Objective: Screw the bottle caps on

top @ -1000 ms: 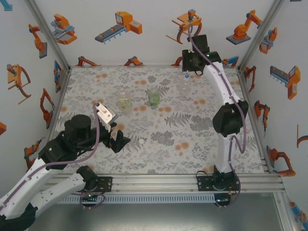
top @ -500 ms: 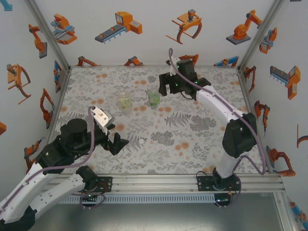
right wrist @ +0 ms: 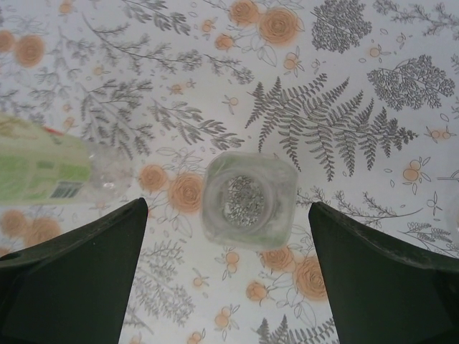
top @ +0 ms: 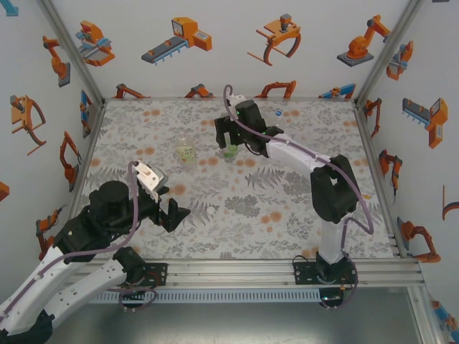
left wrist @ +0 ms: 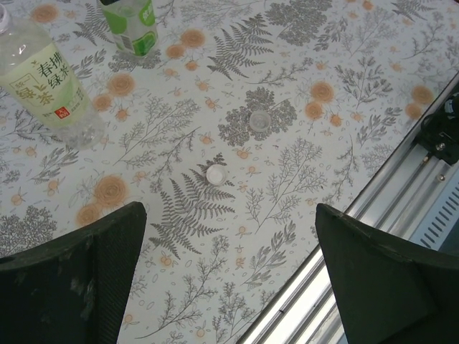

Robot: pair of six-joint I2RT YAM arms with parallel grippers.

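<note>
Pale-green tea bottle (left wrist: 44, 80), labelled 春拂绿茶, stands left of two loose bottle caps (left wrist: 215, 173) on the floral surface (left wrist: 344, 43). The caps lie just ahead of the left gripper (top: 171, 202), the nearer arm, its jaws wide. Right gripper (top: 229, 140), jaws also wide, hangs directly over an uncapped upright bottle (right wrist: 249, 199), probably the green one.

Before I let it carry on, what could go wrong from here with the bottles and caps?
The open right gripper hangs empty over the uncapped clear plastic bottle; coming down, it might tip and spill it. The two tiny round white plastic caps lie loose on the table by the open left gripper; a pinch may flick them away.
</note>
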